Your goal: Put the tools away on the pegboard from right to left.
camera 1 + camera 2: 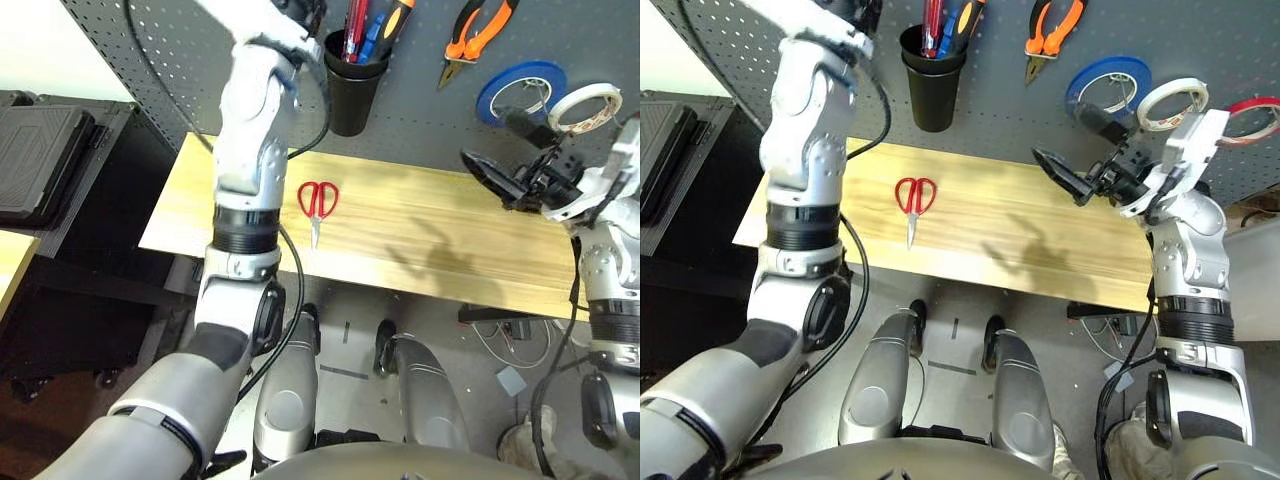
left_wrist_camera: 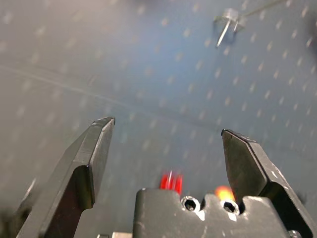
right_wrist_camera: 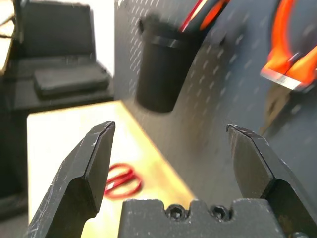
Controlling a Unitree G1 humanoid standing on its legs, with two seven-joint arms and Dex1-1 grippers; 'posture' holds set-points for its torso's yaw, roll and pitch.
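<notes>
The red-handled scissors [image 1: 317, 204] lie closed on the wooden table [image 1: 450, 240], blades toward the near edge, handles toward the pegboard [image 1: 420, 110]. The right gripper [image 1: 1080, 160] hovers wide open, empty. The left gripper [image 2: 166, 148], raised against the pegboard, gapes empty.

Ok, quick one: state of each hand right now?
Left hand: open, empty, up at the pegboard.
Right hand: open, empty, held above the table's right end.
</notes>
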